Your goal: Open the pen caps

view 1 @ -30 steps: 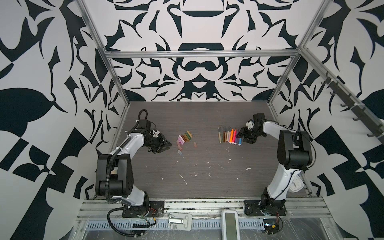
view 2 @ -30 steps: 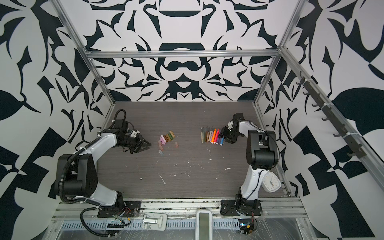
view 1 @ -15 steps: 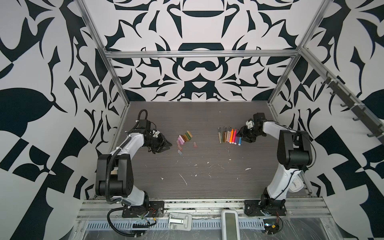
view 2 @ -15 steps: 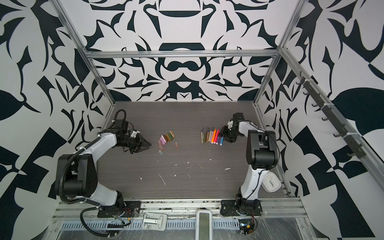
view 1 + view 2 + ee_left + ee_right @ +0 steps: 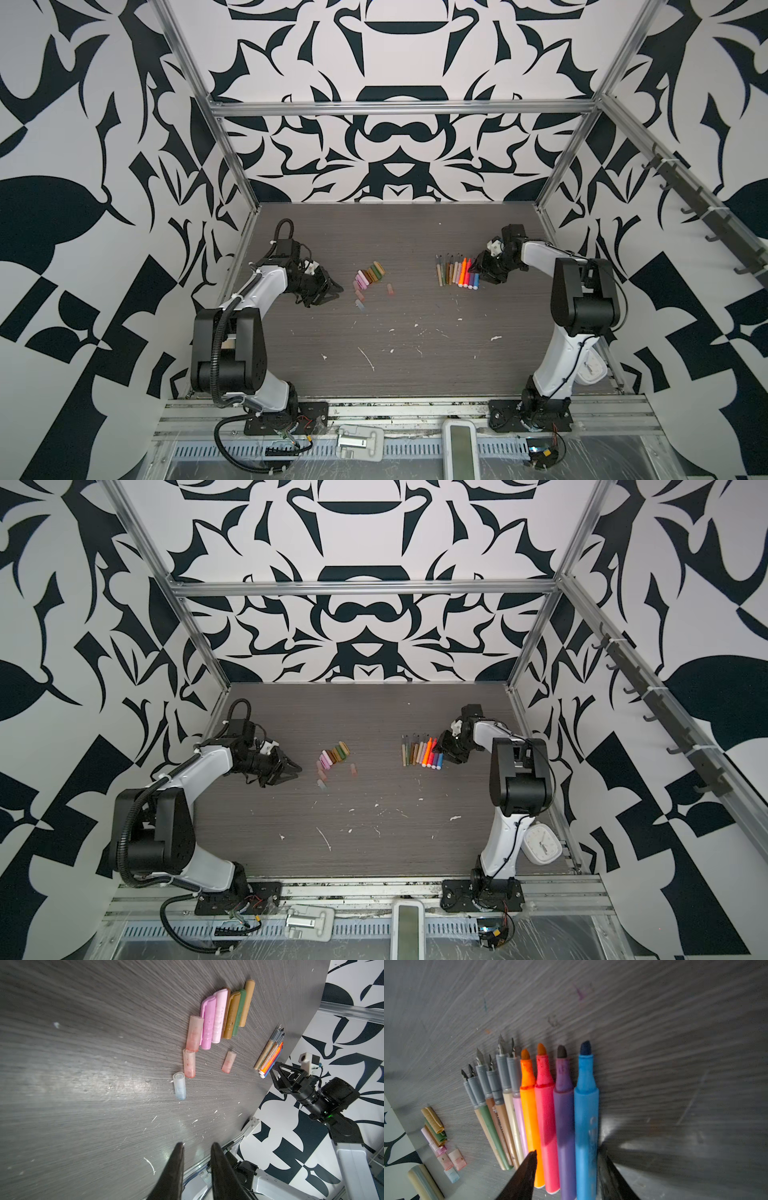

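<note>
The removed pen caps [image 5: 370, 274] [image 5: 334, 756] lie in a fanned cluster at mid-table. They are olive, brown, tan and pink, with a few clear pink ones and a bluish one [image 5: 179, 1088] loose beside them. A row of uncapped pens [image 5: 457, 272] [image 5: 546, 1105] lies to the right, with bare nibs and felt tips. My left gripper [image 5: 334, 286] [image 5: 197, 1145] hovers left of the caps, open by a narrow gap and holding nothing. My right gripper [image 5: 478, 272] [image 5: 568, 1149] is open, its jaws straddling the back ends of the orange, red, purple and blue markers. One finger [image 5: 608, 1167] touches the blue marker.
The dark wood tabletop [image 5: 395, 332] carries white scuffs and flecks toward the front. A white clock [image 5: 540, 845] leans by the right arm's base. A white device [image 5: 457, 449] and a metal bracket [image 5: 359, 440] sit on the front rail. Patterned walls close three sides.
The right gripper's jaws have drawn a little closer around the markers. The left arm and the caps have not moved.
</note>
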